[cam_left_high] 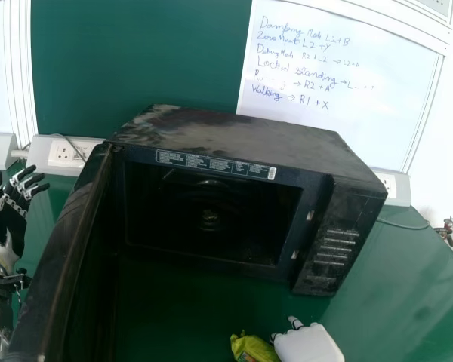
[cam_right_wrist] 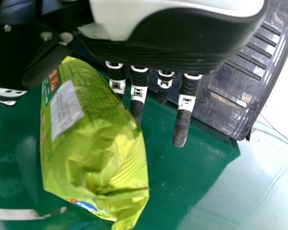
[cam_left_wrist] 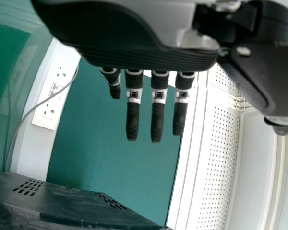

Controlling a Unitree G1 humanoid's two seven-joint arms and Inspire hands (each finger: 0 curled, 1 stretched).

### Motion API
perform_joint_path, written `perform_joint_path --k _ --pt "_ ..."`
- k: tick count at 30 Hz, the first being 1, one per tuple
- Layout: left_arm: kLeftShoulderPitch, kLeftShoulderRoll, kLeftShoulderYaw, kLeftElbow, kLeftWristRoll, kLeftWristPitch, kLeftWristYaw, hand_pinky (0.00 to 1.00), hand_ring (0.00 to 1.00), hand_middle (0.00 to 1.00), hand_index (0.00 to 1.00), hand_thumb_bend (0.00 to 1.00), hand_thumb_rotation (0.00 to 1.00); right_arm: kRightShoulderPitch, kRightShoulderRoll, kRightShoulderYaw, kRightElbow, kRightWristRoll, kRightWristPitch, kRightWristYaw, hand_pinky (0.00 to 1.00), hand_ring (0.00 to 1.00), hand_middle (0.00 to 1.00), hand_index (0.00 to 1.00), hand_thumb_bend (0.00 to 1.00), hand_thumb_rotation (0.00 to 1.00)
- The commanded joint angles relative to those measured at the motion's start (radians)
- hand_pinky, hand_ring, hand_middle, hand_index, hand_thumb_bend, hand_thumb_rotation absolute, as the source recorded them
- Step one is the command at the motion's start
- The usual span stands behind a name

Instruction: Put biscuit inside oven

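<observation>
The black oven stands on the green table with its door swung open toward my left side; its cavity faces me. At the bottom edge of the head view, the yellow-green biscuit packet lies just left of my right hand. In the right wrist view, the packet is between the thumb and the extended fingers of my right hand, which are not curled round it. My left hand is open, outside the door; straight fingers extend from this left hand in the left wrist view.
Behind the oven stand a green board and a whiteboard with handwriting. Wall sockets with a cable are at the back left. Green table surface extends right of the oven.
</observation>
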Motion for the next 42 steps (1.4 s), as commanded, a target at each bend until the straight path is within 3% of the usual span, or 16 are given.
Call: perform_joint_path --k 1,3,5,10,13,16,21,42 --pt "-0.003 0.004 0.009 -0.016 -0.014 0.007 0.001 0.65 0.68 0.72 0.76 0.71 0.52 0.014 0.001 0.011 0.044 -0.016 0.006 -0.030 0.48 0.61 0.66 0.70 0.73 0.18" --pt "-0.002 0.004 0.009 -0.018 -0.011 0.007 0.002 0.65 0.68 0.72 0.76 0.71 0.52 0.014 0.000 0.016 0.062 -0.019 0.013 -0.050 0.47 0.58 0.63 0.67 0.67 0.14" --pt "-0.003 0.003 0.010 -0.018 -0.010 0.007 0.003 0.65 0.68 0.72 0.76 0.70 0.52 0.013 0.001 0.021 0.077 -0.020 0.021 -0.072 0.46 0.53 0.58 0.64 0.66 0.17" --pt "-0.005 0.006 0.009 -0.009 -0.008 -0.003 -0.006 0.66 0.69 0.72 0.77 0.70 0.53 0.002 0.004 0.051 0.111 -0.047 0.039 -0.107 0.36 0.43 0.47 0.60 0.72 0.19" --pt "-0.005 0.006 0.010 -0.014 -0.007 0.003 -0.001 0.66 0.69 0.73 0.77 0.70 0.53 0.003 0.008 0.067 0.123 -0.062 0.053 -0.140 0.35 0.41 0.43 0.51 0.57 0.15" --pt "-0.004 0.006 0.011 -0.021 -0.007 0.012 0.007 0.66 0.69 0.72 0.77 0.71 0.53 0.003 0.007 0.083 0.124 -0.084 0.065 -0.153 0.35 0.39 0.41 0.49 0.53 0.14" --pt "-0.006 0.005 0.011 -0.021 -0.011 0.012 0.005 0.65 0.68 0.72 0.77 0.70 0.52 0.005 0.005 0.094 0.119 -0.089 0.080 -0.155 0.31 0.38 0.40 0.49 0.53 0.14" --pt "-0.010 0.004 0.008 -0.021 -0.009 0.011 0.002 0.66 0.69 0.73 0.76 0.72 0.52 -0.025 0.002 0.076 0.077 -0.034 0.100 -0.087 0.34 0.38 0.42 0.49 0.53 0.14"
